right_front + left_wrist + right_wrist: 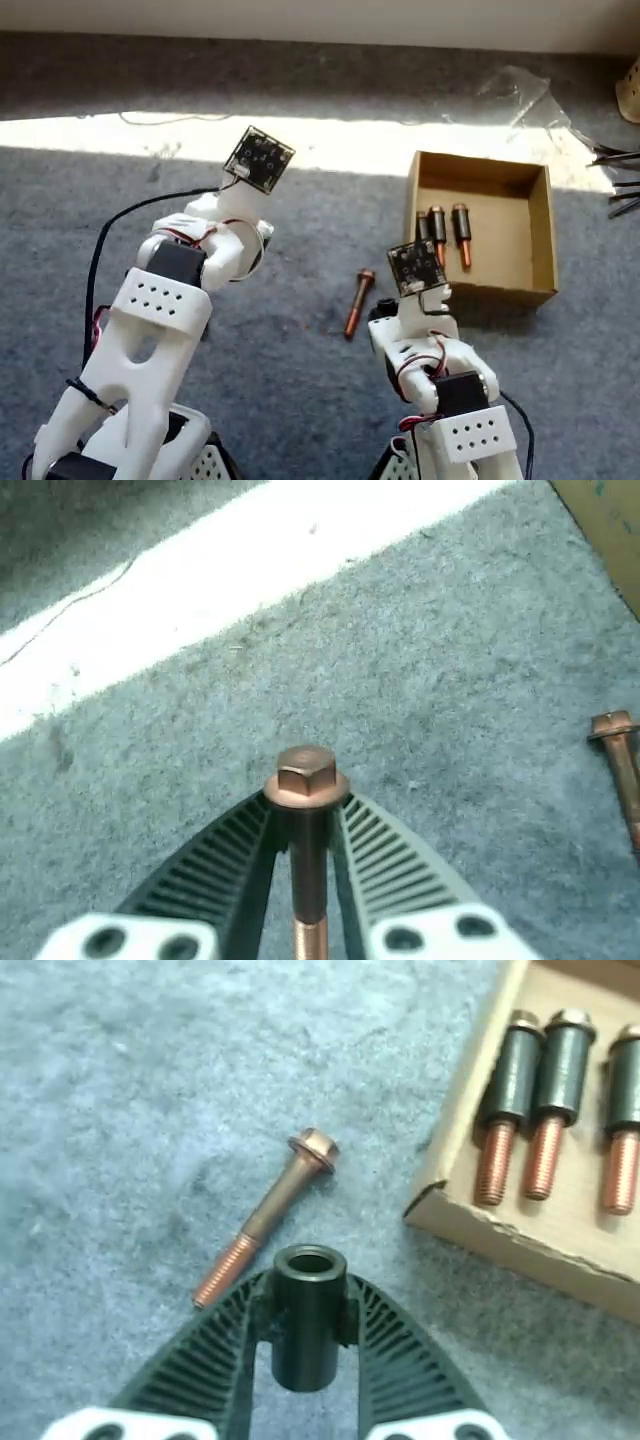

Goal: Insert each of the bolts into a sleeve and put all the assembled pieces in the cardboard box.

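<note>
A bolt (pixel 306 780) is clamped in the left jaws. Its shank is gripped between the two ribbed pads (pixel 220 860), and its flanged hexagonal head stands clear just past their tips. A black sleeve (pixel 309 1310) is held the same way in the right jaws, pinched at its sides with its open bore showing beyond the tips. The grey carpet (pixel 300 400) is seen beneath both.

A second bolt (pixel 358 300) lies loose on the carpet. In the high view it is found at about nine o'clock from the right arm's wrist, with its head toward twelve o'clock and its threaded end toward six.

The cardboard box (pixel 480 172) is placed at about two o'clock from that loose bolt. Three assembled pieces (pixel 438 225) are laid side by side inside it, close to its nine o'clock wall and apart from both jaws.
</note>
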